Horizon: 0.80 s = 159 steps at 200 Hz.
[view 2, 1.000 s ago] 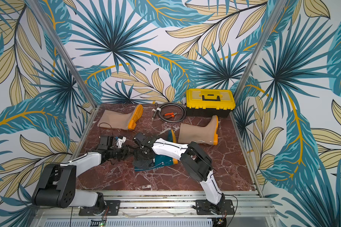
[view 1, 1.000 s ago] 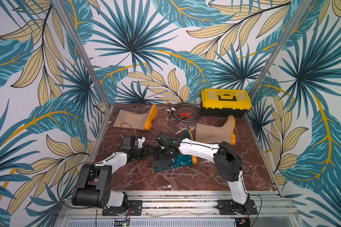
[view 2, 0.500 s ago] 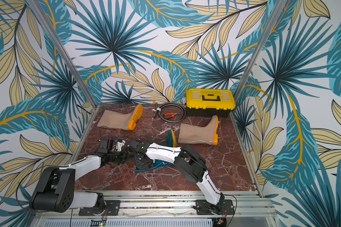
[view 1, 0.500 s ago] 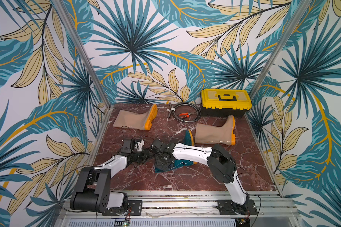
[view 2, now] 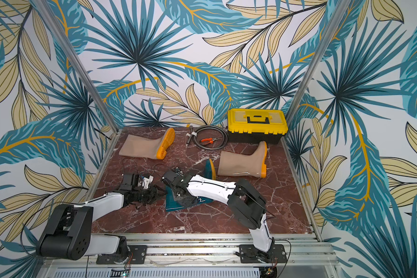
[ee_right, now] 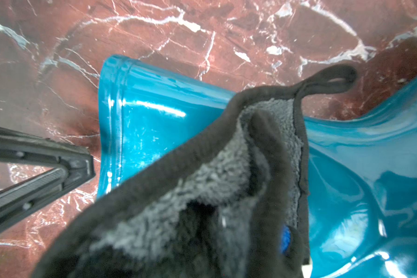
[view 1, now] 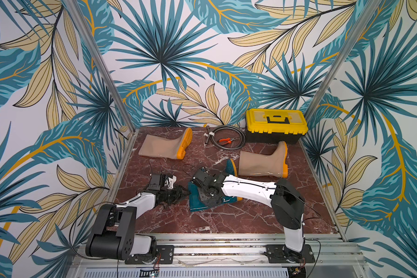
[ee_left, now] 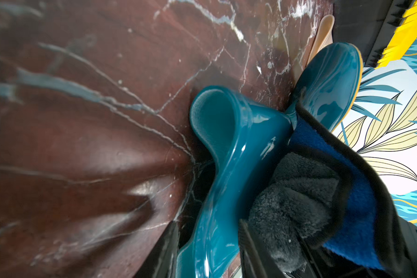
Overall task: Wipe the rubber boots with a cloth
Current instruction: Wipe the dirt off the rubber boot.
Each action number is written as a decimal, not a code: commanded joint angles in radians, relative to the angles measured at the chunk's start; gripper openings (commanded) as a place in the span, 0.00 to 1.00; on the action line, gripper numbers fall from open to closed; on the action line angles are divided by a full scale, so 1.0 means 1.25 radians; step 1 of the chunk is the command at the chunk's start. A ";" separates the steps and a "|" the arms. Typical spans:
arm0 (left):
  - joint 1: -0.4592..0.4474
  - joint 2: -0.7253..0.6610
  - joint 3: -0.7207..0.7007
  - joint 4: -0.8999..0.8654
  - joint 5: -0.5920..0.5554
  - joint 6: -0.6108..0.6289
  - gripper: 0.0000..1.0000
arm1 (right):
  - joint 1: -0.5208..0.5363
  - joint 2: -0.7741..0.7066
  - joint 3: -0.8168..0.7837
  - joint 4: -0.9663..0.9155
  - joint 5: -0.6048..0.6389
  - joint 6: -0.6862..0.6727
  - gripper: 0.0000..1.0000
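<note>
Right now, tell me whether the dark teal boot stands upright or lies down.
Lying down. The dark teal boot rests on its side on the marble table, shaft flat along it.

red marble tabletop point(view 1: 226, 216) under three boots point(view 1: 161, 146), toolbox point(view 1: 275, 125), perhaps cable point(view 1: 243, 142)

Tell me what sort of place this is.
Likely a staged robot test booth, not a real workshop: leaf-print walls box in a marble-look tabletop, two robot arms are bolted to a metal rail along its front, and a yellow toolbox sits as a prop.
</note>
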 commanded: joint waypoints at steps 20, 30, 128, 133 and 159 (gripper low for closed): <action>-0.021 0.039 -0.012 0.078 0.044 -0.023 0.45 | 0.001 0.060 -0.005 0.088 -0.111 0.021 0.00; -0.036 0.064 -0.004 0.106 0.087 -0.031 0.44 | 0.000 0.066 -0.005 0.116 -0.135 0.022 0.00; -0.052 0.042 -0.040 0.118 0.057 -0.057 0.39 | -0.122 -0.076 -0.122 -0.095 0.048 -0.048 0.00; -0.051 0.038 -0.048 0.118 0.046 -0.062 0.43 | -0.122 -0.079 -0.122 -0.097 0.045 -0.048 0.00; -0.051 0.019 -0.092 0.120 -0.026 -0.082 0.52 | -0.118 -0.055 -0.106 -0.067 -0.025 -0.016 0.00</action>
